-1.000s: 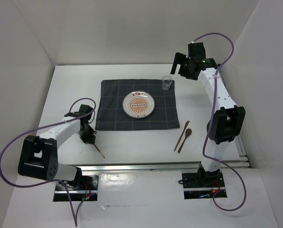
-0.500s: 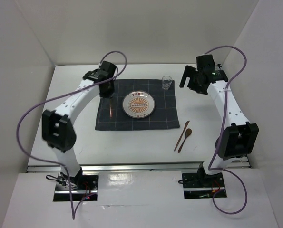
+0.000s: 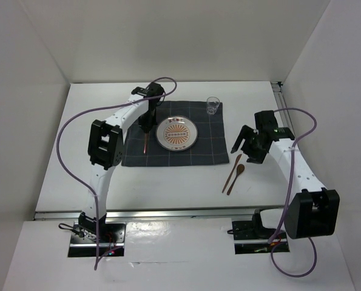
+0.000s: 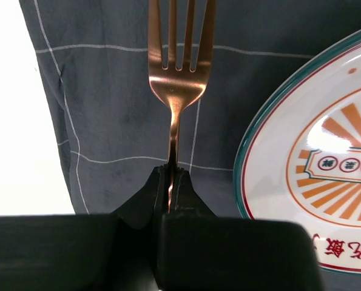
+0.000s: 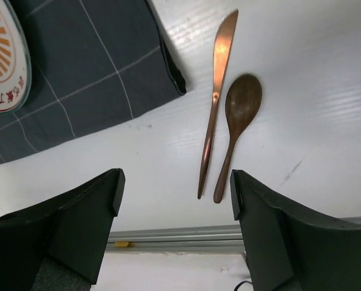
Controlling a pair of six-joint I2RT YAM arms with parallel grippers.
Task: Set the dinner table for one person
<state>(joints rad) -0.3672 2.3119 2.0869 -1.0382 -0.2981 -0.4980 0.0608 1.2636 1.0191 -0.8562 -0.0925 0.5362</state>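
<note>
One copper fork [image 4: 179,79], pinched by its handle in the left gripper [image 4: 170,177], hangs over the checked cloth [image 4: 107,109] just left of the plate [image 4: 271,151]. This looks like fork placement, so lower and release. Right gripper [image 5: 175,188], fingers spread, hovers above knife [image 5: 215,103] and spoon [image 5: 241,106] on the dinner table [image 5: 320,91].

From the left wrist, the fork [image 4: 177,91] beside the plate [image 4: 313,151] loses its tine tips past the top edge. Its handle end vanishes between the fingers of the left pincer [image 4: 170,182]. Only the plate's left part shows. The rest runs off to the right, and the pincer's body covers some red lettering on its rim. The right wrist catches just a sliver of plate. From above, that lettering is too small to read, and I cannot tell whether the glass [image 3: 213,106] beyond the plate holds anything.
</note>
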